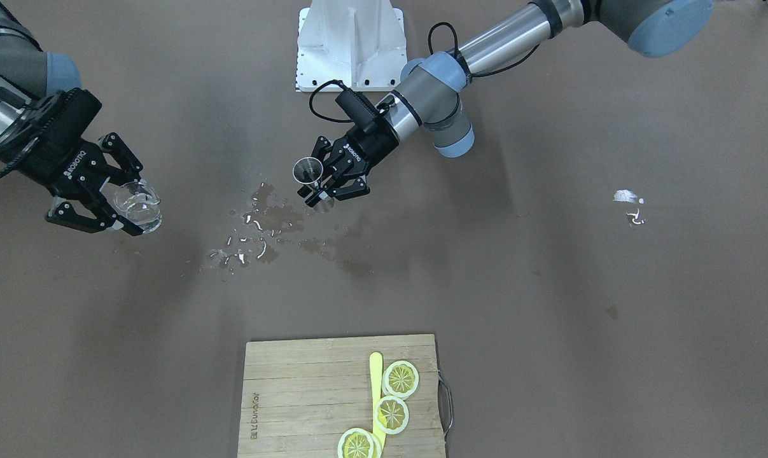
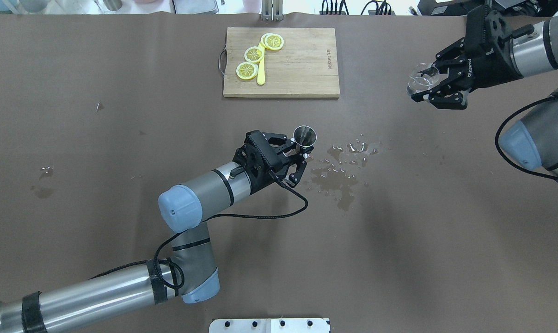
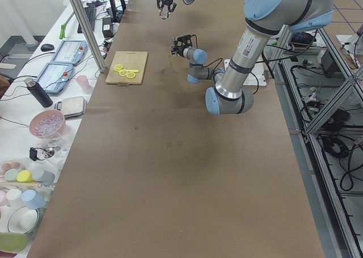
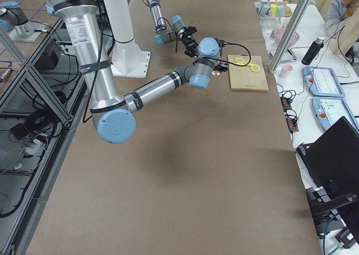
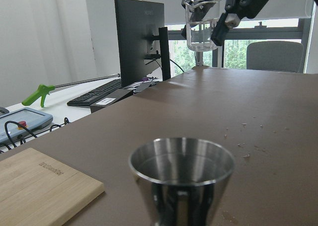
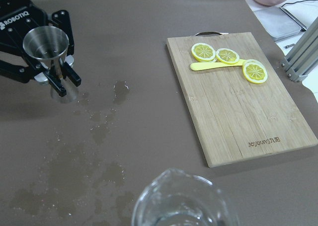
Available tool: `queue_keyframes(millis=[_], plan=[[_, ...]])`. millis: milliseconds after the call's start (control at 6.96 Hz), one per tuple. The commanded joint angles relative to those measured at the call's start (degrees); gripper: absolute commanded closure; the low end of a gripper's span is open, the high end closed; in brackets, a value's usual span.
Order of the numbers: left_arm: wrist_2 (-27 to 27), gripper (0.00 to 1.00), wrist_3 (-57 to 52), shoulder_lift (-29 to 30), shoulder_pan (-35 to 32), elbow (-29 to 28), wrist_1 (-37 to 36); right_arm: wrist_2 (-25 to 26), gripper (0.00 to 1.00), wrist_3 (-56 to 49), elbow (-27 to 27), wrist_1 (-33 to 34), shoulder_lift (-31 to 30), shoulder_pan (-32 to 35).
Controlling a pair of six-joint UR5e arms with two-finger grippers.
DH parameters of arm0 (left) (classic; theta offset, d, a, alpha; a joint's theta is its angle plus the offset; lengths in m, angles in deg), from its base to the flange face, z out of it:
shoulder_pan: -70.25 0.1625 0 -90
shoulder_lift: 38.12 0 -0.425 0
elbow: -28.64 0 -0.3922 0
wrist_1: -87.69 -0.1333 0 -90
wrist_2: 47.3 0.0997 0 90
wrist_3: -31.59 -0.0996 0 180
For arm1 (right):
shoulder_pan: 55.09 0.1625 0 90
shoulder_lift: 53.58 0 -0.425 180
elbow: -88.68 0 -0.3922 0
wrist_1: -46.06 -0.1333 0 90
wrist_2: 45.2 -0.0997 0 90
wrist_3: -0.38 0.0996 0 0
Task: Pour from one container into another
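Upright steel jigger [image 1: 308, 172] (mouth up); clear glass cup [image 1: 137, 204] aloft.

Wet bare table [image 2: 389, 125] between jigger [image 2: 304, 137] and glass cup [image 2: 420, 81]; cutting board [image 2: 297, 69] aside.

"ROBOTIQ" stands in white capitals on the black body of the left gripper [image 6: 58, 82], and the same word is on the right gripper [image 1: 137, 207]. The wooden cutting board [image 6: 233, 112] carries a burnt-in brand mark near the middle of one short edge that seems to read "Joyoung"; the small signs after it are too small to read.
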Motion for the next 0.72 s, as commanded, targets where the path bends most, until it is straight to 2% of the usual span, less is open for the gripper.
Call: queue_keyframes(millis=[0, 144, 288, 575], plan=[[0.0, 1.0, 0.0, -0.1, 0.1, 0.0, 0.2, 4.7, 1.0, -9.2, -4.3, 11.9, 1.7, -3.8], [0.0, 1.0, 0.0, -0.1, 0.0, 0.0, 0.2, 1.7, 1.0, -9.4, -3.7, 12.2, 2.6, -4.1], [0.0, 1.0, 0.0, -0.1, 0.0, 0.0, 0.2, -1.2, 1.0, -9.5, -3.0, 13.9, 6.1, -4.1], [0.0, 1.0, 0.0, -0.1, 0.0, 0.0, 0.2, -1.8, 1.0, -9.6, -3.7, 14.7, 6.2, -4.2]])
